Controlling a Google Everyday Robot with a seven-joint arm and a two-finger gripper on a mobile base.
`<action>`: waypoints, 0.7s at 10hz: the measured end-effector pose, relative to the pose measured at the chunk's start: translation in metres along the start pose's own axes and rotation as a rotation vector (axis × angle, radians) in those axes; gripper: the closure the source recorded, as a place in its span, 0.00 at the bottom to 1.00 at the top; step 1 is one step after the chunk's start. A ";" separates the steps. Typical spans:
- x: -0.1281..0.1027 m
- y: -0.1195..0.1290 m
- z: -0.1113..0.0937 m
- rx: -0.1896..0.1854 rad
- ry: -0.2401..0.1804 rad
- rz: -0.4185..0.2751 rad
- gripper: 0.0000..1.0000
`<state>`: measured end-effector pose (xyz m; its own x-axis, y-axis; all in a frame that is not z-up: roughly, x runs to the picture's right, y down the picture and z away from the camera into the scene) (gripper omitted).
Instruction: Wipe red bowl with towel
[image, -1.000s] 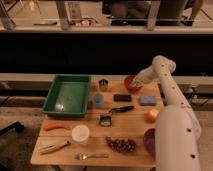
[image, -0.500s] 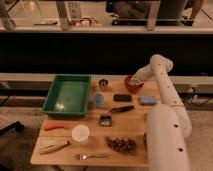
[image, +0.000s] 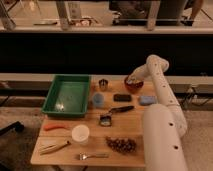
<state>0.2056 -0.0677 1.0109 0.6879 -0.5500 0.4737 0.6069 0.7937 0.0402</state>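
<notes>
1. The gripper (image: 132, 80) remains at the red bowl (image: 135, 87), as it was half a second ago. Its pale tip sits over the bowl's rim, with hardly any shift.
2. Compared with a second ago, the thick lower part of the arm (image: 162, 135) has swung left. It now covers the right front corner of the table (image: 90, 145), hiding the orange item and the dark one that showed there before.
3. The red bowl looks round and dark red, standing upright. Only its front wall and left rim are clear, because the gripper covers its top right.
4. The bowl stands at the back right of the table. It is just behind the blue sponge (image: 147, 100) and the black block (image: 121, 97), to the right of the small metal cup (image: 103, 84), and well apart from the green tray (image: 67, 95).
5. The bowl lies directly under the gripper and seems to touch it at the rim. Whether the jaws are clenched or released, I cannot tell.
</notes>
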 end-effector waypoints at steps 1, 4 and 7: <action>-0.002 -0.003 0.002 0.008 -0.009 0.001 1.00; -0.012 -0.010 -0.001 0.042 -0.074 0.039 1.00; -0.014 -0.010 -0.006 0.062 -0.101 0.060 1.00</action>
<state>0.1920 -0.0699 0.9984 0.6770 -0.4743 0.5627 0.5379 0.8408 0.0616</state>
